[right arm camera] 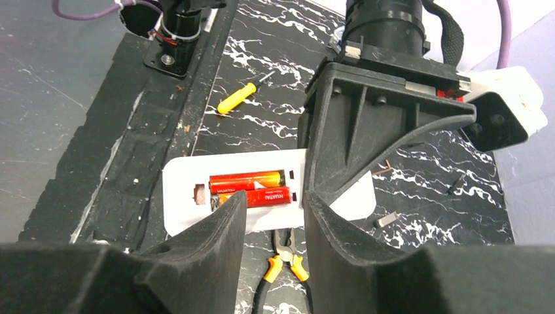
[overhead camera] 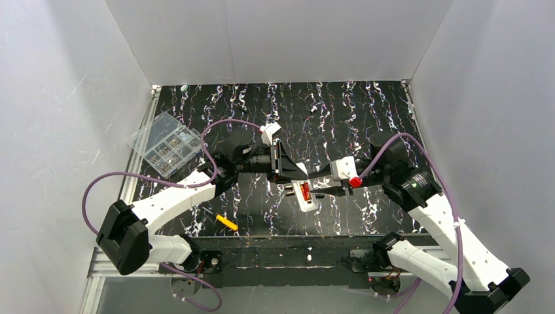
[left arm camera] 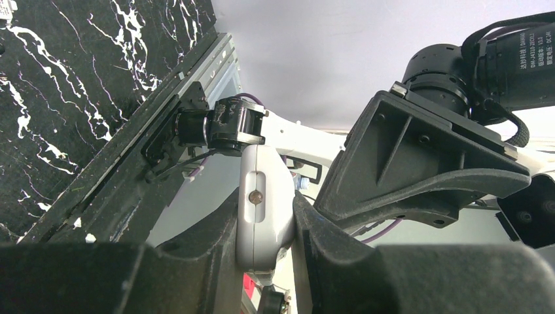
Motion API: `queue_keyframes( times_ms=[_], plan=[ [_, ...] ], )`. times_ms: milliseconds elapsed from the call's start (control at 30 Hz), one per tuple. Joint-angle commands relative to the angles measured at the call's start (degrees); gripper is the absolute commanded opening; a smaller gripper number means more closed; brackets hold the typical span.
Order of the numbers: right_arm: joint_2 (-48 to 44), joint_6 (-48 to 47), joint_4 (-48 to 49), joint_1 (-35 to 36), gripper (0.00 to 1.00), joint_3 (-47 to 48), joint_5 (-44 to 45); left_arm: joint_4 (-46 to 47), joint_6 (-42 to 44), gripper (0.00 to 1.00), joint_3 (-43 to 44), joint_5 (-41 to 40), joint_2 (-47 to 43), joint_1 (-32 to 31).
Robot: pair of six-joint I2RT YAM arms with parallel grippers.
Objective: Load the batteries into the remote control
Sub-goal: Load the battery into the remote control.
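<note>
1. Task status. The remote control (right arm camera: 185,196) is held off the table near the middle, back side up, with the battery recess open to the right wrist view. Both batteries (right arm camera: 245,180) lie side by side in the recess. I judge loading to be almost complete. The nearer cell looks slightly skewed at its left end, and I cannot tell whether it is fully seated. What I judge is left: press the cells home and confirm contact. I can identify no recess cover in any view.

2. Grippers. The left gripper (left arm camera: 265,222) is clenched on the remote control, gripping it across its thickness. The right gripper (right arm camera: 275,219) hovers just beside the recess with its jaws apart and nothing between them.

3. Surface. The table (overhead camera: 366,118) is black with white marbling.
- A yellow-handled screwdriver (overhead camera: 227,222) lies near the front edge, left of centre.
- Yellow-and-black pliers (right arm camera: 283,258) lie below the remote control.
- A clear compartment box (overhead camera: 163,145) sits at the far left.

4. Room. Plain white walls (overhead camera: 275,39) enclose the table on the left, right and far sides.
</note>
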Motion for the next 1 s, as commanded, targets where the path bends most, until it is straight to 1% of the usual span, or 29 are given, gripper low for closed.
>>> queue_keyframes(
  times_ms=[0,167,733,967],
  plan=[
    [0.34,0.74,2.64,-0.22,0.45,0.37,-5.76,2.31,0.44,0.00,2.08,2.82,-1.81,-0.17],
    [0.86,1.62,3.34,-0.26,0.45,0.16,-6.62,2.29,0.45,0.00,2.28,2.87,-1.52,-0.17],
    [3.01,0.22,3.28,-0.25,0.44,-0.13,-6.23,3.26,-0.54,0.00,3.36,3.89,-0.66,-0.17],
    [3.34,0.04,3.08,-0.25,0.40,-0.19,-6.34,3.42,-0.60,0.00,3.79,4.07,-0.27,-0.17]
  ],
)
